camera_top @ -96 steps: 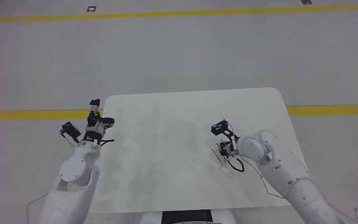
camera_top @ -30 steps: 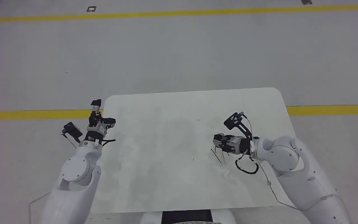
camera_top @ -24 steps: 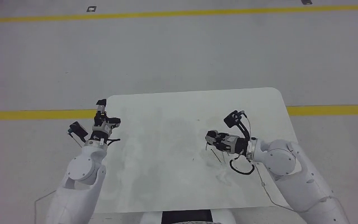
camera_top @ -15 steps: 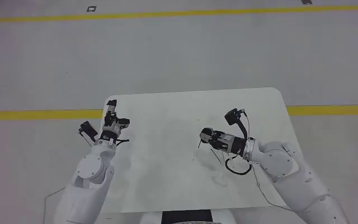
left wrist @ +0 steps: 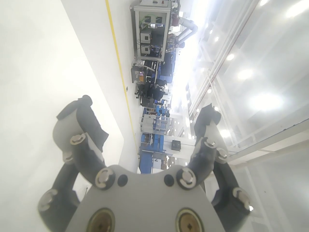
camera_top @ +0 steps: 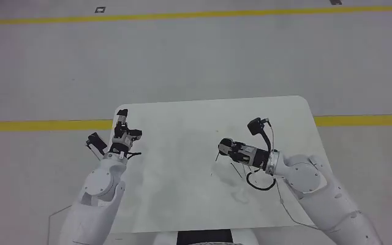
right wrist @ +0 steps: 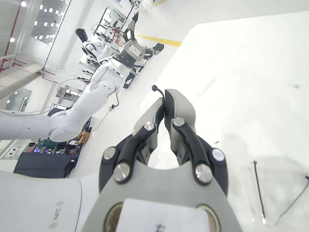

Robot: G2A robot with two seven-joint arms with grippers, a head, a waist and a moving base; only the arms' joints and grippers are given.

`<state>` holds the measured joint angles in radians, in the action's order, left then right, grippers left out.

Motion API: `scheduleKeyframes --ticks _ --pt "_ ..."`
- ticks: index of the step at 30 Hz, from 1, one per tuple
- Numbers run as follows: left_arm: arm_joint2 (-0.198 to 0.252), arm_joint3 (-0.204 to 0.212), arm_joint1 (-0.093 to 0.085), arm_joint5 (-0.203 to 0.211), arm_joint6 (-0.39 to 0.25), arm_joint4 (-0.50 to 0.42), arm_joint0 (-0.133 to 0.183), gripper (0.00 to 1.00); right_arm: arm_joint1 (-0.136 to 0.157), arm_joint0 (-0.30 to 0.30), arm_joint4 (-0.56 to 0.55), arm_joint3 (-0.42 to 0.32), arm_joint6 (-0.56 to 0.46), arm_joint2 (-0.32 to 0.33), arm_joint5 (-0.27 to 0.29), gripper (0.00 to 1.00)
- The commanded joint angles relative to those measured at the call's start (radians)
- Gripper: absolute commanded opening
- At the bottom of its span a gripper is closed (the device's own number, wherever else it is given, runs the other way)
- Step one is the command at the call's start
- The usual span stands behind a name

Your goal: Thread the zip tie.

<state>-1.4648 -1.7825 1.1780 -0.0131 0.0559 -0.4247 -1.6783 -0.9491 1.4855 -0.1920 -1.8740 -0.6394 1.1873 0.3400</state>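
My right gripper (right wrist: 165,98) is shut on a thin black zip tie (right wrist: 155,88), whose small square head pokes out past the fingertips. In the top view this gripper (camera_top: 222,147) hangs over the middle of the white table (camera_top: 184,202), and the held zip tie (camera_top: 217,155) trails down from it. My left gripper (left wrist: 144,107) stands open with nothing between its fingers. It is over the table's left edge in the top view (camera_top: 122,116), well apart from the right one. The right wrist view shows the left gripper (right wrist: 132,22) open in the distance.
Two more black zip ties (right wrist: 258,192) (right wrist: 295,198) lie flat on the table near the right arm; in the top view these loose ties (camera_top: 236,169) are just behind the right gripper. Yellow floor lines (camera_top: 196,13) run beyond the table.
The right gripper has lifted the zip tie and carried it leftward toward the table's middle. The left arm has shifted right and forward to the table's left edge. Little moved in the last half second.
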Motion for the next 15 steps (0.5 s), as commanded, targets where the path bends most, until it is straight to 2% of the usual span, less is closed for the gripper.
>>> scheduleKeyframes --ticks 1,3,5,7,9,12,15 --pt "0.000 0.000 0.000 0.000 0.000 0.000 0.000 1.00 0.000 0.000 0.000 0.000 0.000 0.000 0.000 0.00" --pt "0.008 -0.005 0.001 0.022 -0.016 0.013 0.007 1.00 -0.001 0.002 0.003 0.004 0.010 0.000 -0.005 0.00" --pt "0.019 -0.012 0.001 0.062 -0.035 0.059 0.010 1.00 -0.004 0.005 0.039 0.022 0.041 0.001 -0.016 0.00" --pt "0.035 -0.015 -0.001 0.119 -0.034 0.179 0.010 1.00 -0.008 0.004 0.106 0.048 0.059 0.010 -0.032 0.00" --pt "0.055 -0.008 0.001 0.169 -0.015 0.256 0.014 1.00 -0.010 -0.001 0.158 0.065 0.061 0.019 -0.038 0.00" --pt "0.100 0.004 0.006 0.223 0.009 0.353 0.037 1.00 -0.015 -0.009 0.305 0.097 0.038 0.026 -0.058 0.00" --pt "0.144 0.010 0.014 0.257 0.034 0.388 0.070 1.00 -0.019 -0.038 0.430 0.142 -0.009 0.031 -0.086 0.00"
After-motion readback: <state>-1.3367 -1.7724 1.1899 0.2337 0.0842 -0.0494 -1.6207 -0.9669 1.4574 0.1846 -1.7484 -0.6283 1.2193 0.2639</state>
